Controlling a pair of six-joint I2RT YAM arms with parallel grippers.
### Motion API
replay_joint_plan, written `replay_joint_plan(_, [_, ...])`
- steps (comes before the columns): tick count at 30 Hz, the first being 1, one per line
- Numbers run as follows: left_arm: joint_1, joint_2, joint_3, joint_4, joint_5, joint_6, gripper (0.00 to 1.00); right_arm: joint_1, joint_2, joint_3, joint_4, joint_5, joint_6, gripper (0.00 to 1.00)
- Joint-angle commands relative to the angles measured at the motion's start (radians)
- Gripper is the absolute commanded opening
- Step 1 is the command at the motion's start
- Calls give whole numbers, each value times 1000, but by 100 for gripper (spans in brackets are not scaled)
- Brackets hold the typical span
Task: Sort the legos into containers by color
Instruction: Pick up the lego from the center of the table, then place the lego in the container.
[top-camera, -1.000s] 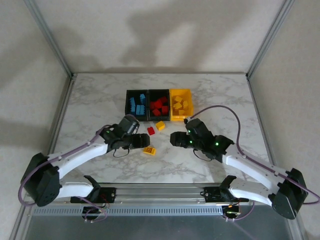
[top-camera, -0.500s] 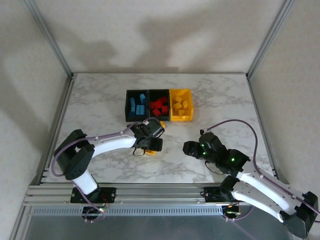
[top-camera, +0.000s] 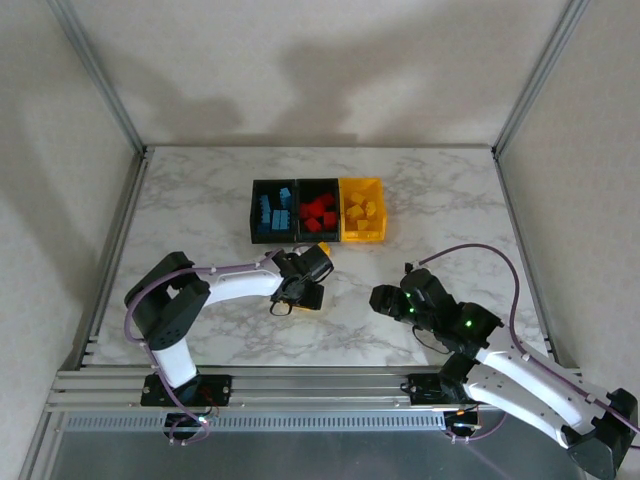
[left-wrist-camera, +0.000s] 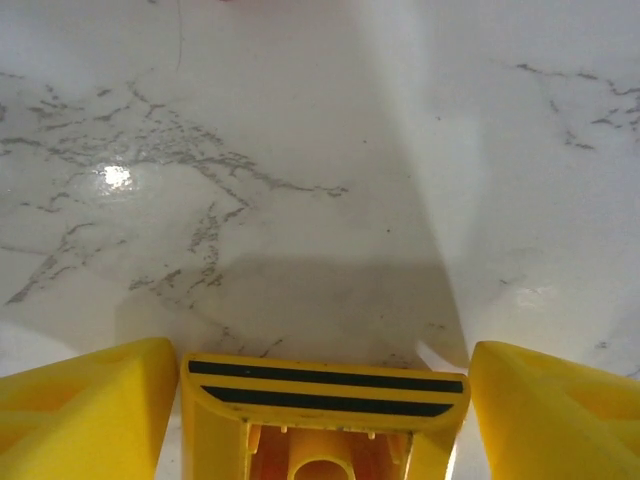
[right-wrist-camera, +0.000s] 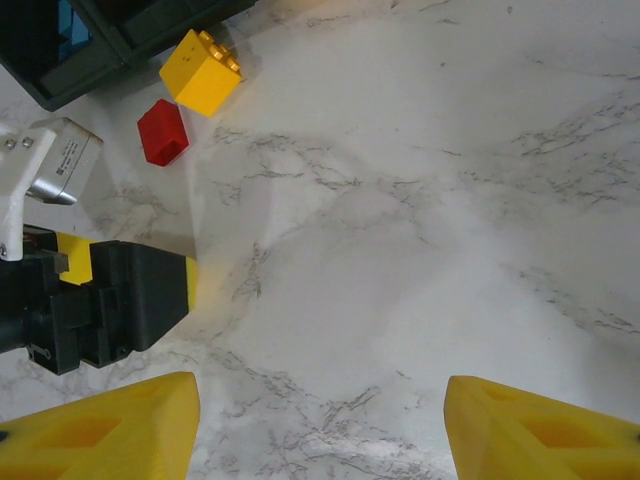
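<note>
My left gripper (left-wrist-camera: 325, 346) is open, low over the marble, with a yellow lego (left-wrist-camera: 325, 392) with two black stripes between its fingers (left-wrist-camera: 85, 400); narrow gaps show on both sides. In the top view the left gripper (top-camera: 307, 294) sits just in front of the bins. A second yellow lego (right-wrist-camera: 205, 72) and a red lego (right-wrist-camera: 163, 131) lie loose near the bins. The containers stand in a row: a black bin (top-camera: 254, 210) with blue legos, a black bin (top-camera: 318, 183) with red ones, and a yellow bin (top-camera: 381, 210) with yellow ones. My right gripper (right-wrist-camera: 322, 385) is open and holds nothing, right of the left one.
The marble table (top-camera: 200, 200) is bare left and right of the bins. Metal frame posts (top-camera: 100, 75) rise at the back corners. In the right wrist view the left arm's black wrist body (right-wrist-camera: 100, 300) stands at the left.
The left gripper has swung right and come down around the striped yellow lego. The right gripper has pulled back toward the near right, away from the loose legos.
</note>
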Motion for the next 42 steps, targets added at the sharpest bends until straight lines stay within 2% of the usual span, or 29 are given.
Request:
replay_joint_plan(1, [-8, 4, -29, -3, 18, 0, 70, 4, 1, -7, 3, 23, 8, 66])
replay_joint_plan(4, [-7, -12, -37, 3, 28, -2, 57, 5, 5, -13, 12, 25, 9, 65])
replay_joint_plan(7, [-7, -33, -28, 5, 29, -8, 52, 5, 9, -13, 16, 27, 10, 65])
replay_joint_plan(14, [6, -45, 111, -42, 13, 13, 52, 5, -23, -17, 7, 36, 24, 65])
replay_joint_plan(18, [29, -3, 250, -70, 10, 40, 52, 5, -63, -30, 17, 38, 36, 65])
replay_joint_plan(32, [104, 292, 797, -166, 45, 96, 52, -3, -89, -4, 91, 161, 21, 65])
replay_joint_plan(42, [153, 617, 1274, -265, 45, 78, 53, -28, -61, 3, 84, 140, 15, 66])
